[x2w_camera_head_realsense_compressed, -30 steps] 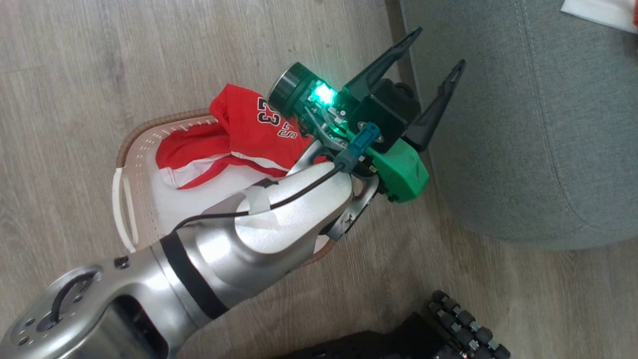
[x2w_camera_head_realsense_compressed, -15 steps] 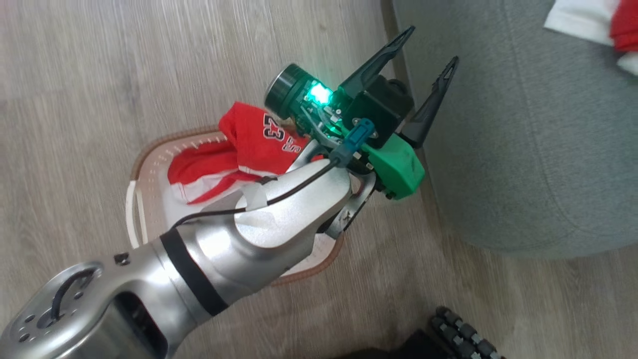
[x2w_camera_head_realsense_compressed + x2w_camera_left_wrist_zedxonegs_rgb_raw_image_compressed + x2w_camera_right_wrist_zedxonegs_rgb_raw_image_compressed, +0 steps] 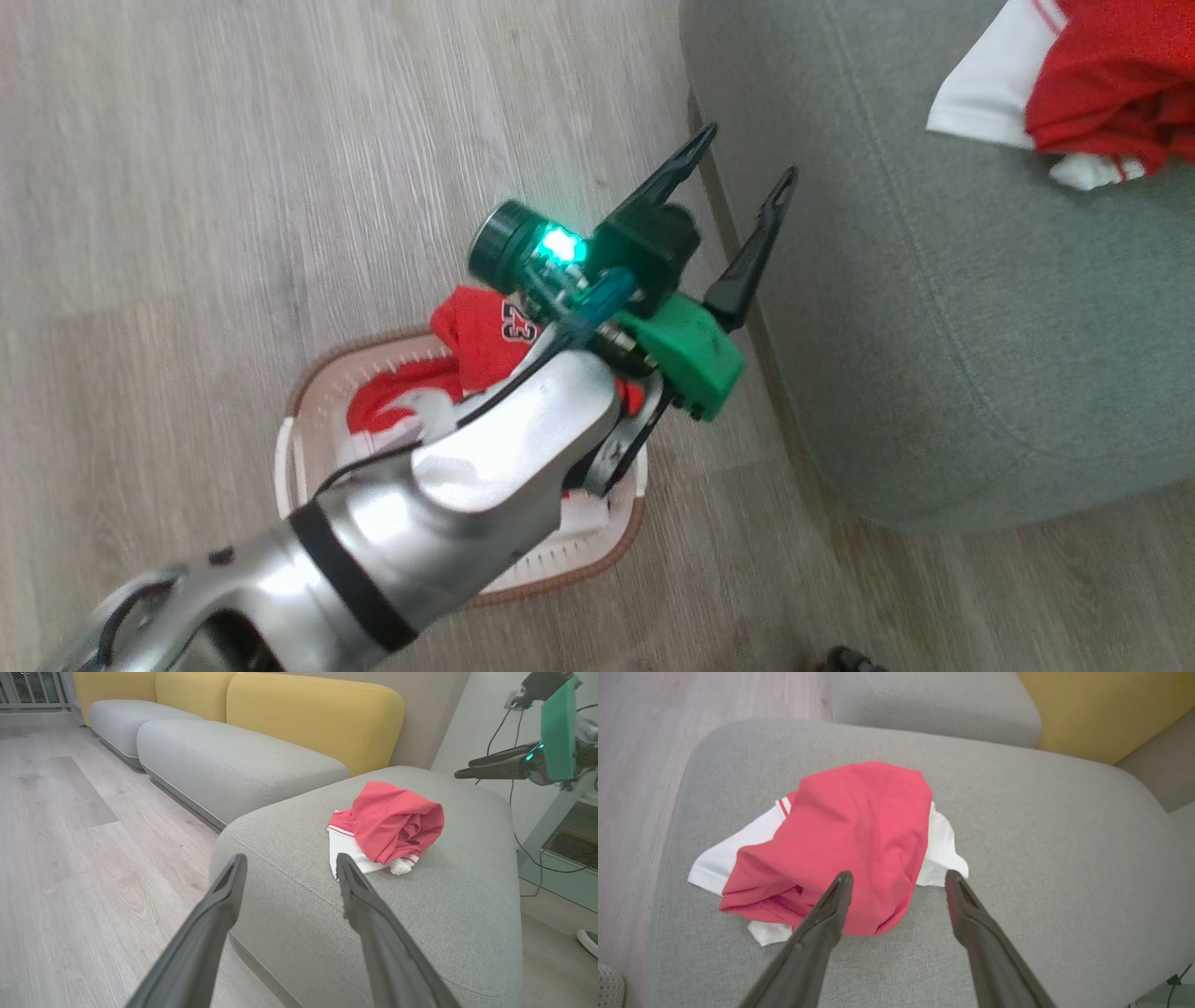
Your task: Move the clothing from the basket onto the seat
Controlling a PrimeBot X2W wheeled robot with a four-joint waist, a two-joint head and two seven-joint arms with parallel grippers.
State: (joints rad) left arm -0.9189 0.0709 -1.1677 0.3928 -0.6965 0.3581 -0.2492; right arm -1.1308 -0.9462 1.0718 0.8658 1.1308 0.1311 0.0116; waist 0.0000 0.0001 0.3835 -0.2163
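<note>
Left wrist view: wood floor (image 3: 70, 835) left of jaws, also beneath. Grey sofa (image 3: 224, 760) with yellow backs (image 3: 317, 718) beyond jaws. Cable (image 3: 514, 830), wall socket (image 3: 512, 700) far right.

The red garment (image 3: 478, 338) in the basket (image 3: 611, 560) bears a black "23".

Red on grey-green
Clothing (image 3: 850, 844) red with white trim, black "23" on one piece — seat (image 3: 934, 355) grey-green, basket (image 3: 551, 557) white with brown rim, floor (image 3: 233, 187) pale wood-grain, sofa backs (image 3: 317, 714) yellow.
</note>
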